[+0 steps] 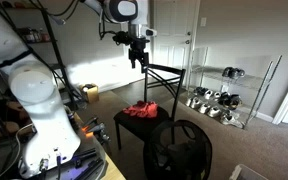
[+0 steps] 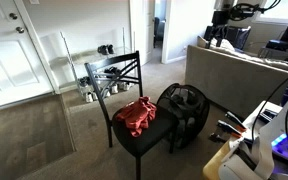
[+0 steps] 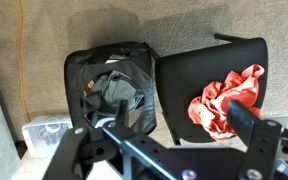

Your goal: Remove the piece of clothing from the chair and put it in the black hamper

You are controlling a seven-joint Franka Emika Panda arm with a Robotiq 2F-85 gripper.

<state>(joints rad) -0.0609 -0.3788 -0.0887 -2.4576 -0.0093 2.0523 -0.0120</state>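
A crumpled red piece of clothing (image 1: 141, 109) (image 2: 136, 116) lies on the seat of a black chair (image 1: 132, 127) (image 2: 147, 137). A round black hamper (image 1: 179, 150) (image 2: 184, 106) stands on the carpet right beside the chair, with some grey and dark fabric inside. My gripper (image 1: 139, 55) (image 2: 216, 36) hangs high above both, open and empty. In the wrist view its two fingers (image 3: 169, 130) are spread wide, with the hamper (image 3: 109, 88) below on the left and the red clothing (image 3: 227, 100) on the chair seat (image 3: 189, 68) on the right.
A metal rack with shoes (image 1: 219, 100) (image 2: 97, 76) stands by the wall behind the chair. A grey couch (image 2: 239, 70) is near the hamper. A clear plastic box (image 3: 44, 130) sits next to the hamper. White doors line the walls.
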